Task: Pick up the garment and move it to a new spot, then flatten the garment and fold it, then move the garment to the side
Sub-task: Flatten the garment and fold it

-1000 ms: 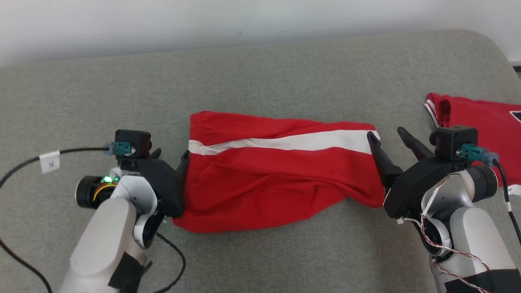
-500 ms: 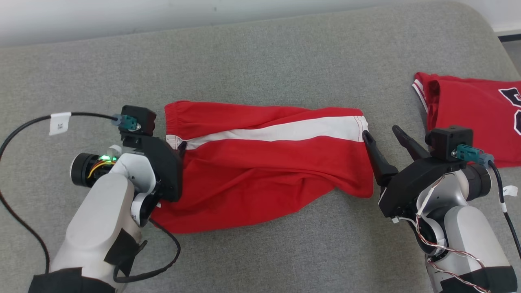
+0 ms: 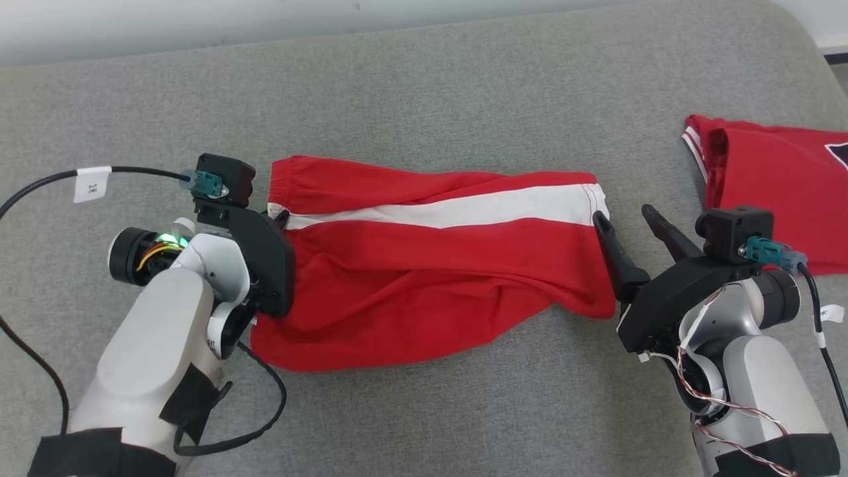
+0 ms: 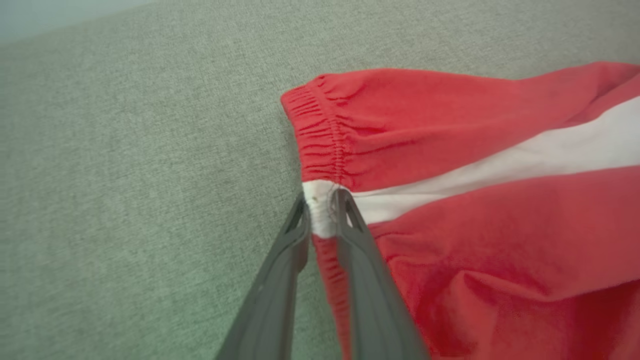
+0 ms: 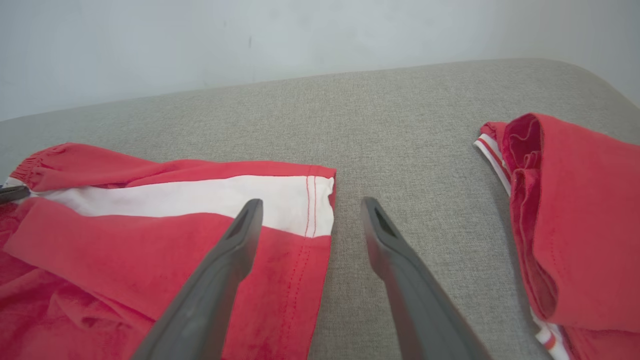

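Note:
The garment is a pair of red shorts with a white side stripe, lying crumpled lengthwise on the grey cushion. My left gripper is shut on its elastic waistband. In the left wrist view the two fingertips pinch the white end of the stripe on the garment. My right gripper stands open at the leg hem. In the right wrist view the gripper has one finger over the red cloth of the garment and the other over bare cushion.
A second red garment with white trim and a dark print lies at the far right, close to my right arm; it also appears in the right wrist view. A black cable loops left of my left arm. A pale wall runs behind the cushion.
My left gripper has closed onto the waistband at the white stripe. The head camera has shifted a little. The right gripper remains open at the hem.

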